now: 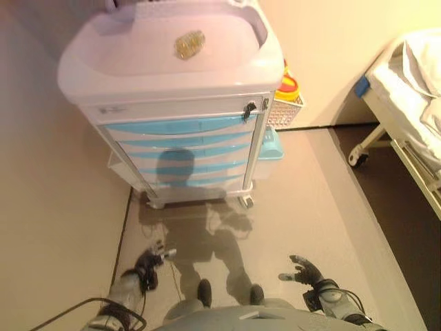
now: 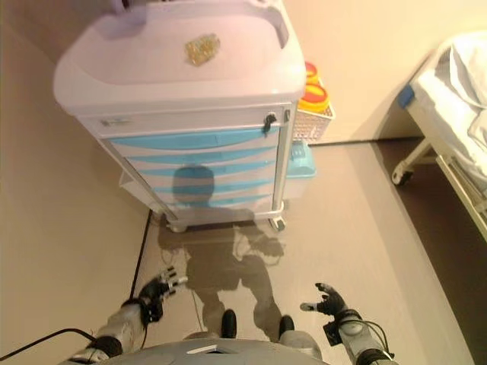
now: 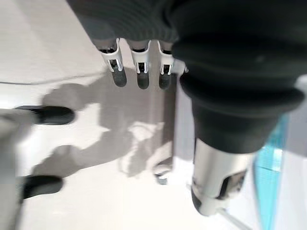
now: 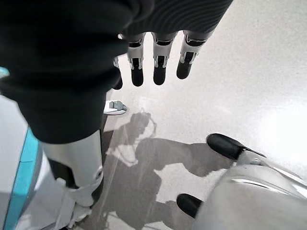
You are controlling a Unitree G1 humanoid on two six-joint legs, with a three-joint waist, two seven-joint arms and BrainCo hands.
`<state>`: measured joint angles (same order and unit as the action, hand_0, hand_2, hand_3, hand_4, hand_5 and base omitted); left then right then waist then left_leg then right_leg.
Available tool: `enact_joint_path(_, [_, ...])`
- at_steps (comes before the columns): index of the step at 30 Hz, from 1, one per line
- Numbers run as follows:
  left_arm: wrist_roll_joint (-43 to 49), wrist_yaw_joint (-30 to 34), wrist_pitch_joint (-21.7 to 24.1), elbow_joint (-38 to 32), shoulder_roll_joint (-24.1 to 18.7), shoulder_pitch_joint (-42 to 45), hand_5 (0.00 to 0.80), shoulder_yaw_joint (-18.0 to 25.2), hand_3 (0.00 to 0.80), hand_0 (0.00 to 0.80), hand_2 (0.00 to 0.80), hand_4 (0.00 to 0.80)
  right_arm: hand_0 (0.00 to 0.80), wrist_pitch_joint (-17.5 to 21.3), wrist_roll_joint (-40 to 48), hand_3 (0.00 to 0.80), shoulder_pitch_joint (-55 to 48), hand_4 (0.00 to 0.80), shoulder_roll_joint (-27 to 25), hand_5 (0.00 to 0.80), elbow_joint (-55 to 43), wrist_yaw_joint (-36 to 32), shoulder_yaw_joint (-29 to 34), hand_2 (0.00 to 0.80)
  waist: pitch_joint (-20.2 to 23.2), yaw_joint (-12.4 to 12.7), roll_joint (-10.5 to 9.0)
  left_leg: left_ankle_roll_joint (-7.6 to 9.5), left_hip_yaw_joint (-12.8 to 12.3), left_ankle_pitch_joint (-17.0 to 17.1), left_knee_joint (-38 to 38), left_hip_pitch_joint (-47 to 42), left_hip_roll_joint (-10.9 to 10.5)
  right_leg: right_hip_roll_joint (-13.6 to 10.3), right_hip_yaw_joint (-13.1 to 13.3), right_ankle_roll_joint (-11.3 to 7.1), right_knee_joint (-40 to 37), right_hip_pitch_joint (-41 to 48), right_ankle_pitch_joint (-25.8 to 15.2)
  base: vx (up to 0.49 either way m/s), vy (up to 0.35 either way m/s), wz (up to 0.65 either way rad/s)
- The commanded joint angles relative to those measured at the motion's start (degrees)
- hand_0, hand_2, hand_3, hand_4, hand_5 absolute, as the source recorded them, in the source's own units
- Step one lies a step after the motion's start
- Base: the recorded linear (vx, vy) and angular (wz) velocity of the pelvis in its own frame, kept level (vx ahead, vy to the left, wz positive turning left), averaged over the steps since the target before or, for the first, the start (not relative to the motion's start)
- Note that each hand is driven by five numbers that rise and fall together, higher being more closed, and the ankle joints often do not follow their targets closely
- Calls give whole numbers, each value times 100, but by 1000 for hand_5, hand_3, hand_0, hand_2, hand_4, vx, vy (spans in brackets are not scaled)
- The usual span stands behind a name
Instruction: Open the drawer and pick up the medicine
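Note:
A white medical cart [image 1: 172, 65] with several light-blue drawers [image 1: 180, 126] stands ahead of me; all drawers are shut. A small yellowish packet [image 1: 189, 45] lies on the cart's top tray. My left hand [image 1: 148, 264] hangs low at the lower left, open and empty, well short of the cart. My right hand [image 1: 306, 271] hangs low at the lower right, open and empty. In the left wrist view the fingers [image 3: 137, 72] are straight over the floor; the right wrist view shows straight fingers [image 4: 158, 64] too.
A white wire basket [image 1: 286, 107] with a yellow container [image 1: 288, 88] hangs on the cart's right side. A light-blue bin [image 1: 270, 146] sits below it. A bed [image 1: 406, 96] on castors stands at the right. Walls close in behind and left.

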<state>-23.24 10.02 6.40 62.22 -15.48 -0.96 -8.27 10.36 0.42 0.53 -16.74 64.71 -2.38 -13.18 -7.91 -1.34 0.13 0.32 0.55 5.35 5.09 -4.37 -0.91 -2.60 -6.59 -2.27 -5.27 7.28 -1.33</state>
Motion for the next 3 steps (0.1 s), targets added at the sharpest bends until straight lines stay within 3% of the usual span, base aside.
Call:
enact_joint_path(1, [354,-37,253,496,48,-300,0,-110,0,0,0,0,0,-4,111,0,122,0,60,0,156,-236,116,0,107,180,-105,-3,11,-795,-165,-65,-212,211,-113,-7,445,-213,344,-37,-55,35])
enact_joint_path(3, [450,29,229,683,103,-246,0,-134,0,0,0,0,0,24,167,0,168,0,136,0,271,-260,104,0,170,243,-121,-36,40,-742,-55,-104,-183,217,-200,-23,357,-133,331,-33,-45,17])
